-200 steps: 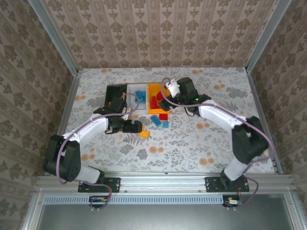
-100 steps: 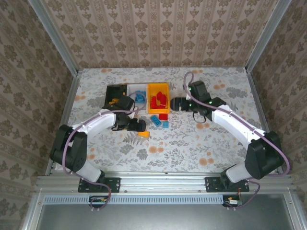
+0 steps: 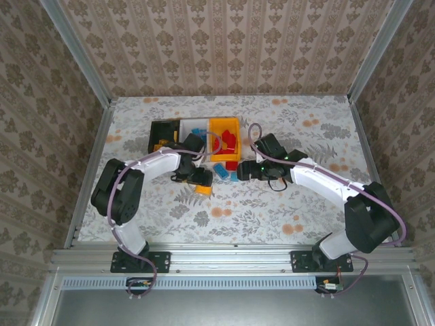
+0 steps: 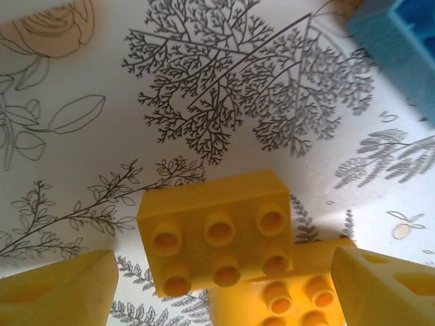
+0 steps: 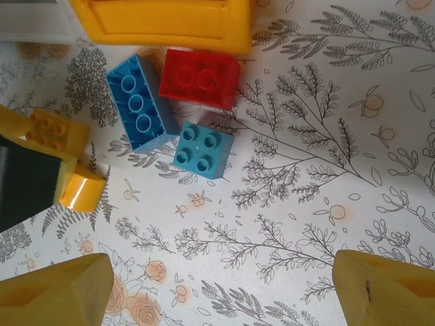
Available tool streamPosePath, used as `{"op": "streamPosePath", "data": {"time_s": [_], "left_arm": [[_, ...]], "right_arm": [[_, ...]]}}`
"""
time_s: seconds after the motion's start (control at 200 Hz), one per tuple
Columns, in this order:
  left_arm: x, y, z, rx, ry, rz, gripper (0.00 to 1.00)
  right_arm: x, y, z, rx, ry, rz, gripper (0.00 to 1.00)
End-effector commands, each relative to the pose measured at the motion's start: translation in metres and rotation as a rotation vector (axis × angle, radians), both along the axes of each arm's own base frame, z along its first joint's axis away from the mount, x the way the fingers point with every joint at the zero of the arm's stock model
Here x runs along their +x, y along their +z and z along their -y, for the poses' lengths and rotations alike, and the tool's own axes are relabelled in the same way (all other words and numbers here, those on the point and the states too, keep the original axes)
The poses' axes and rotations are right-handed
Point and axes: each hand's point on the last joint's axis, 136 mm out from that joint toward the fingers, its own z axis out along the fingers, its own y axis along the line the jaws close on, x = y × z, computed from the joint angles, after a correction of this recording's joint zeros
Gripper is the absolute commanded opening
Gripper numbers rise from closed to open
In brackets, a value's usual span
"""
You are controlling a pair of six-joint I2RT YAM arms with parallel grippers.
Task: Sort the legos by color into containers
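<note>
risks first: left gripper hangs spread over an orange brick, one finger on each side of it. a second orange brick touches it; can't tell if they're clipped together. closing here could pinch both or kick one sideways.

right gripper is spread too, holding nothing, near a tight cluster: long blue brick, red brick and small teal brick, all touching or nearly so. a grab there could drag a neighbour of the wrong colour, or jam the red one against the orange-yellow bin just beside it.

the two grippers work close together, so an arm clash looks possible.

bins sit in a row, touching: black bin with a bit of orange showing, partly hidden by the left arm; white bin with blue bricks; orange-yellow one with red bricks. the loose ones lie on the table just in front.
</note>
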Motion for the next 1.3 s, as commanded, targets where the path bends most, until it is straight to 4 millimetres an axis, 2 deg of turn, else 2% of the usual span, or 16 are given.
{"op": "streamPosePath", "data": {"time_s": [0.0,0.295,0.55,0.61,0.685,0.725,0.87,1.02,1.045,1.155,1.295], "left_arm": [[0.004,-0.003,-0.004,0.048,0.002,-0.005,0.81],[0.008,-0.015,-0.001,0.055,0.001,-0.029,0.64],[0.008,-0.017,0.000,0.048,-0.003,-0.030,0.56],[0.008,-0.015,-0.001,0.045,-0.002,-0.028,0.51],[0.008,-0.012,-0.002,0.040,0.000,-0.018,0.39],[0.007,-0.009,-0.004,0.040,0.003,-0.011,0.37],[0.006,0.016,-0.016,0.021,0.029,0.024,0.36],[0.011,0.065,-0.042,-0.040,0.095,0.107,0.37],[0.017,0.073,-0.055,-0.049,0.134,0.125,0.37],[0.034,0.104,-0.087,-0.066,0.200,0.179,0.38],[0.062,0.115,-0.122,-0.062,0.278,0.183,0.38]], "right_arm": [[-0.008,-0.010,-0.011,0.008,0.034,-0.039,0.85],[-0.020,-0.022,-0.026,0.004,0.079,-0.071,0.85],[-0.023,-0.023,-0.033,-0.014,0.102,-0.071,0.85],[-0.023,-0.023,-0.034,-0.014,0.104,-0.071,0.85],[-0.023,-0.023,-0.036,-0.017,0.107,-0.068,0.85],[-0.023,-0.023,-0.036,-0.019,0.107,-0.068,0.85],[-0.023,-0.023,-0.039,-0.021,0.115,-0.066,0.85],[-0.028,-0.023,-0.052,-0.041,0.187,-0.050,0.85],[-0.029,-0.023,-0.057,-0.047,0.213,-0.042,0.85],[-0.036,-0.024,-0.082,-0.072,0.363,0.027,0.83],[-0.039,-0.031,-0.112,-0.124,0.539,0.112,0.82]]}}
